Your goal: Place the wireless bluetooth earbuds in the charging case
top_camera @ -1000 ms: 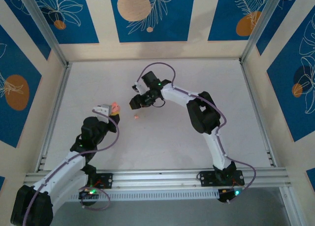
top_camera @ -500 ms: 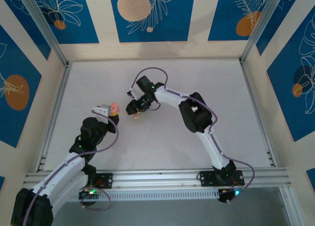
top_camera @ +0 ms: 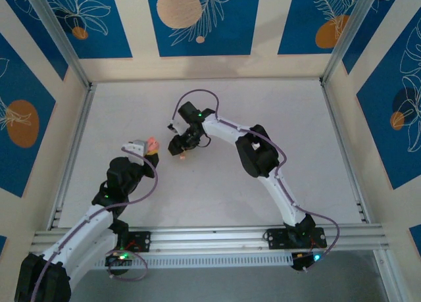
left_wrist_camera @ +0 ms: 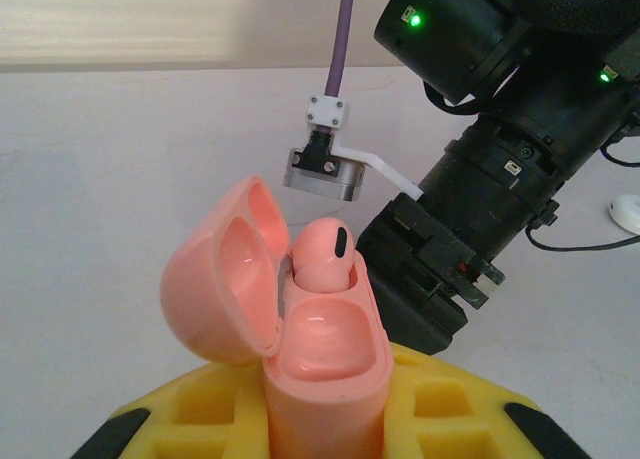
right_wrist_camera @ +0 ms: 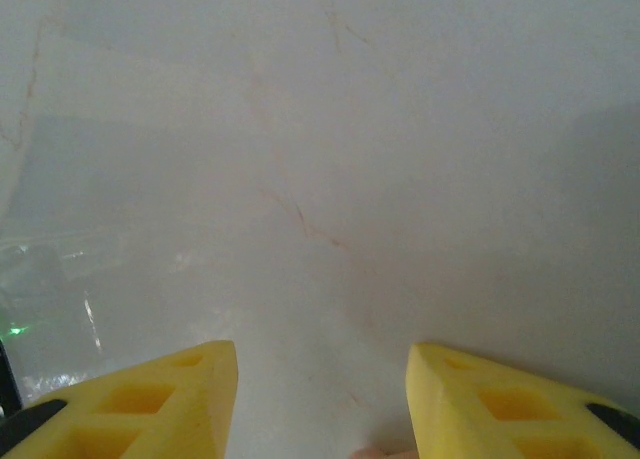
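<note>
- Since the earlier frame, the right claw [top_camera: 178, 147] is being lowered, jaws parted and empty, over the loose earbud [top_camera: 182, 156] on the tabletop [top_camera: 263, 104].
- The charging case [left_wrist_camera: 325, 379], lid open with the seated earbud [left_wrist_camera: 322, 259] inside, is being gripped by the left claw [top_camera: 146, 149].
- The loose earbud is being judged light and slick; its sides are to be pinched.

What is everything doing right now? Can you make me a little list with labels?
case: charging case, pink, lid open, clamped in the left fingers
inside it: first earbud sits in one slot; the other slot is empty
on the table: second earbud, lying loose by the right fingers
right fingers: open, holding nothing
</note>
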Tool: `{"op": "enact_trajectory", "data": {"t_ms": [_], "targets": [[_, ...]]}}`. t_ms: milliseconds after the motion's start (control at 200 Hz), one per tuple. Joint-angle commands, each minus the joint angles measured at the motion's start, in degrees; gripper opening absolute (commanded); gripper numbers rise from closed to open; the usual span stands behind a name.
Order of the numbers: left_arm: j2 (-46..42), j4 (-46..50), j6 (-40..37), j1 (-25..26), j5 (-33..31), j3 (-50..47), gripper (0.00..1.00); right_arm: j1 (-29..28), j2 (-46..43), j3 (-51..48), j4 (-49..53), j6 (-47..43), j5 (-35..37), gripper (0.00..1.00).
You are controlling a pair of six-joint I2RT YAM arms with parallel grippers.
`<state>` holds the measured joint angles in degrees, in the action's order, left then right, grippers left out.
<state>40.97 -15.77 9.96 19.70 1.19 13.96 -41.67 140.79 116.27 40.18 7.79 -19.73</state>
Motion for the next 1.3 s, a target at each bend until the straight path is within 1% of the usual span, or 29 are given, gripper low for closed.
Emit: {"op": "enact_trajectory", "data": {"t_ms": [0, 70, 295, 460, 610, 675, 780, 1020, 1105, 1295], "targets": [[-0.4, -1.1, -1.2, -0.8, 0.2, 0.5, 0.21, -0.3, -1.0, -0.6, 6.8, -3.0, 4.7, 0.49], [-0.5, -1.0, -1.2, -0.7, 0.3, 0.6, 0.21, -0.3, -1.7, -1.5, 8.0, -3.2, 5.1, 0.46], [-0.8, -1.1, -1.1, -0.8, 0.7, 0.7, 0.21, -0.8, -4.5, -5.3, 10.6, -3.0, 5.7, 0.46], [-1.3, -0.8, -0.9, -0.8, 0.9, 0.6, 0.21, -1.1, -7.2, -9.0, 9.6, -1.8, 3.5, 0.45], [-2.1, -0.2, -0.8, -0.8, 1.0, 0.5, 0.21, -1.2, -9.1, -8.5, 11.2, -1.1, 3.0, 0.43], [-2.6, 0.3, -0.8, -0.8, 0.9, 0.6, 0.21, -1.2, -10.3, -7.8, 12.2, -0.4, 5.3, 0.44], [-3.2, 0.7, -0.9, -0.8, 0.7, 0.5, 0.21, -1.3, -11.3, -5.6, 14.0, 0.9, 11.3, 0.45], [-4.0, 1.6, -1.0, -0.8, 0.3, 0.6, 0.21, -3.2, -8.6, 1.1, 19.3, 2.3, 20.8, 0.47], [-4.1, 1.9, -1.1, -0.8, 0.2, 0.8, 0.21, -3.9, -7.3, 2.9, 20.1, 2.4, 22.5, 0.47], [-4.4, 2.6, -1.2, -0.8, 0.2, 1.0, 0.21, -5.4, -3.6, 7.3, 21.8, 1.7, 23.1, 0.48]]}}
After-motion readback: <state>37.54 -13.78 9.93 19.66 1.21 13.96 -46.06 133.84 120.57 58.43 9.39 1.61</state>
